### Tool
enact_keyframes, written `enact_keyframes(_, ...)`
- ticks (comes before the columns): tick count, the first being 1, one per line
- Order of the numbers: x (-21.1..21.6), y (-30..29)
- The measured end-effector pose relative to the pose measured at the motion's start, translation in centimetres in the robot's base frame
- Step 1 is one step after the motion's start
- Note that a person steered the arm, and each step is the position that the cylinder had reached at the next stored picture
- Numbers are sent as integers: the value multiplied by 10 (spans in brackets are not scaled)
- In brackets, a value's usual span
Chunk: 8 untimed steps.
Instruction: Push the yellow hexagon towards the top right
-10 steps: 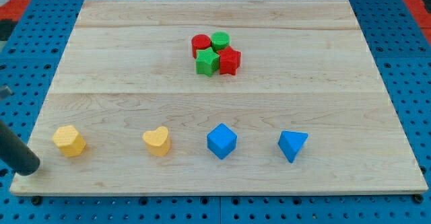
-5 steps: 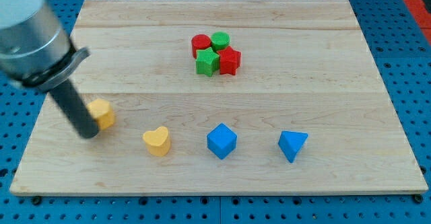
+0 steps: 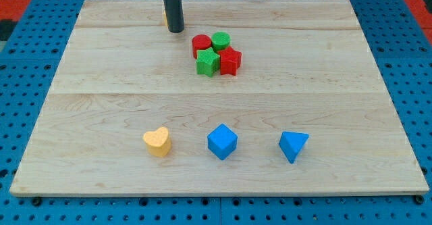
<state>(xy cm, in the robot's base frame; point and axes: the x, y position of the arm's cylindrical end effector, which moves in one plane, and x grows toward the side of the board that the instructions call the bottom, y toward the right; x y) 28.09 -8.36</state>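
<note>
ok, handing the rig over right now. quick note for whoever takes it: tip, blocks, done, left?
My tip is down on the board near the view's top, left of the red and green cluster.
Yellow hexagon: only a sliver shows at the rod's left edge, the rest is hidden.
Yellow heart, blue cube and blue wedge sit along the bottom.
Done: hexagon is near the top.
Left: push it rightward, watching the cluster.

My tip (image 3: 175,30) stands near the board's (image 3: 101,83) top edge, with the yellow hexagon (image 3: 165,19) touching its left. The red and green cluster (image 3: 209,61) lies just right. The yellow heart (image 3: 157,142), blue cube (image 3: 222,142) and blue triangular block (image 3: 292,146) line the bottom edge.
</note>
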Motion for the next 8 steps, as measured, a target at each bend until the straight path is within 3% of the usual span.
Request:
enact_keyframes(3, -47, -67)
enact_keyframes(4, -77, -56)
enact_keyframes(6, -52, 24)
enact_keyframes(8, -40, 26)
